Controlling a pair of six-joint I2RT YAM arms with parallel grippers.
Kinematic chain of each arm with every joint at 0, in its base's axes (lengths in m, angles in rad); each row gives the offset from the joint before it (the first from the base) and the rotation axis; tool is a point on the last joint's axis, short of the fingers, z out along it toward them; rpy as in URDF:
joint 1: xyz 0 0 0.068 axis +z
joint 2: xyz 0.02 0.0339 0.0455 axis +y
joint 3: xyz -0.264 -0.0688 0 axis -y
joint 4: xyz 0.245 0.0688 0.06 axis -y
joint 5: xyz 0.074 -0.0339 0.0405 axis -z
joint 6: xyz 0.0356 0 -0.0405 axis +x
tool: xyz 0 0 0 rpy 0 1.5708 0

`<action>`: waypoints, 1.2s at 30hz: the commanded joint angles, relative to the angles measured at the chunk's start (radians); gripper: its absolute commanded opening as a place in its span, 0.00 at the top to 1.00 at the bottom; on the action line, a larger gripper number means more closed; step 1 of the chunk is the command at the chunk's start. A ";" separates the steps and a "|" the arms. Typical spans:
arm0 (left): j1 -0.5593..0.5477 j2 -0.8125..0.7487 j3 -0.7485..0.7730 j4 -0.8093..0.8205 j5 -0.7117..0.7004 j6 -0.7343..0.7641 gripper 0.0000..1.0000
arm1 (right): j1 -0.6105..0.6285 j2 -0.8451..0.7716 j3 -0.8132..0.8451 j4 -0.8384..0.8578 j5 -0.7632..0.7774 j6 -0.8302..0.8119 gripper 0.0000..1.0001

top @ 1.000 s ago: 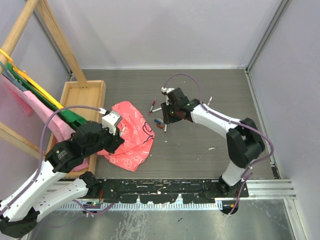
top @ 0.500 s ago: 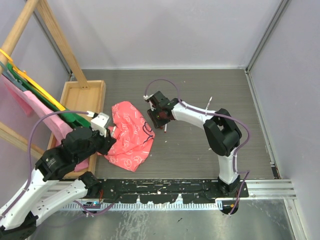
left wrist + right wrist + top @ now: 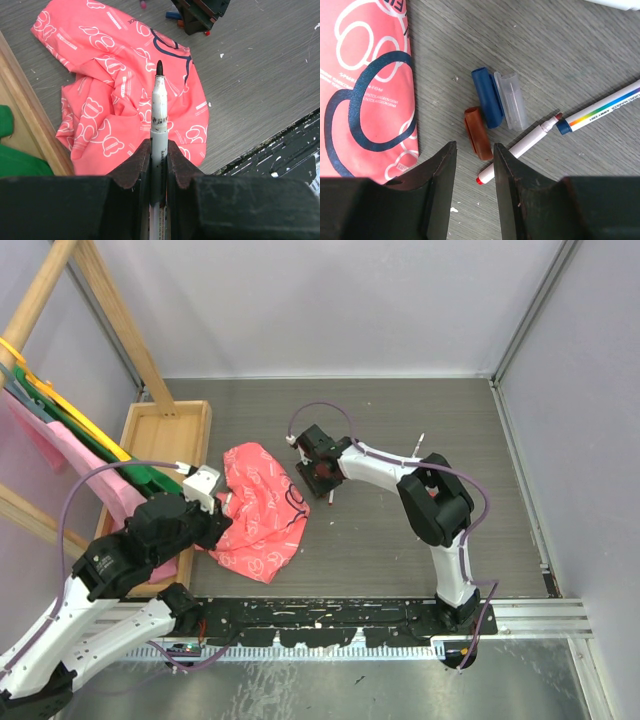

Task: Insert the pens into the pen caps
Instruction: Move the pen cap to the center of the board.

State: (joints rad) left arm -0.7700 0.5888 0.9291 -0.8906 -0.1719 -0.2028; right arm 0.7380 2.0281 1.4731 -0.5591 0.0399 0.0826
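Right gripper [image 3: 474,148] moved left, over brown cap [image 3: 478,133] (jaws apart)

The whole grey wood-grain desk [image 3: 400,530] is taken in from high above its near edge, tilted down. The crumpled pink printed cloth [image 3: 262,508] is viewed closely past the left hand [image 3: 159,150], facing far and right. Past the right hand [image 3: 474,148] the desk is seen from very near, almost straight down. The cloth is shared by all three views.
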 commanded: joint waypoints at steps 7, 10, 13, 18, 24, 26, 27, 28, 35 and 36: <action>0.003 0.013 0.004 0.025 -0.009 -0.005 1.00 | 0.007 0.036 0.052 0.002 0.010 -0.026 0.61; 0.004 0.010 0.002 0.024 -0.013 -0.005 1.00 | 0.012 0.045 0.048 0.001 0.020 -0.029 0.63; 0.003 0.006 0.001 0.023 -0.018 -0.004 1.00 | 0.016 0.043 0.043 0.001 0.022 -0.032 0.71; 0.004 0.004 0.000 0.022 -0.023 -0.006 1.00 | 0.018 0.001 0.041 0.014 0.007 -0.034 0.81; 0.004 0.007 0.000 0.022 -0.026 -0.005 1.00 | 0.016 -0.153 0.005 0.020 -0.022 -0.025 0.87; 0.004 0.007 -0.002 0.023 -0.029 -0.003 1.00 | 0.018 -0.218 -0.045 0.023 -0.034 -0.025 0.87; 0.004 0.006 -0.002 0.024 -0.032 -0.004 1.00 | 0.017 -0.252 -0.074 0.024 -0.039 -0.030 0.87; 0.004 0.006 -0.003 0.023 -0.036 -0.003 1.00 | 0.018 -0.284 -0.112 0.025 -0.045 -0.044 0.87; 0.003 -0.008 -0.004 0.019 -0.062 -0.006 1.00 | 0.026 -0.443 -0.356 0.029 -0.088 -0.162 0.86; 0.003 -0.011 -0.004 0.019 -0.065 -0.007 1.00 | 0.034 -0.455 -0.379 0.030 -0.092 -0.176 0.86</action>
State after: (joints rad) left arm -0.7700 0.5949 0.9253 -0.8921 -0.2062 -0.2024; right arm 0.7521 1.6115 1.1828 -0.5343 -0.0082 -0.0067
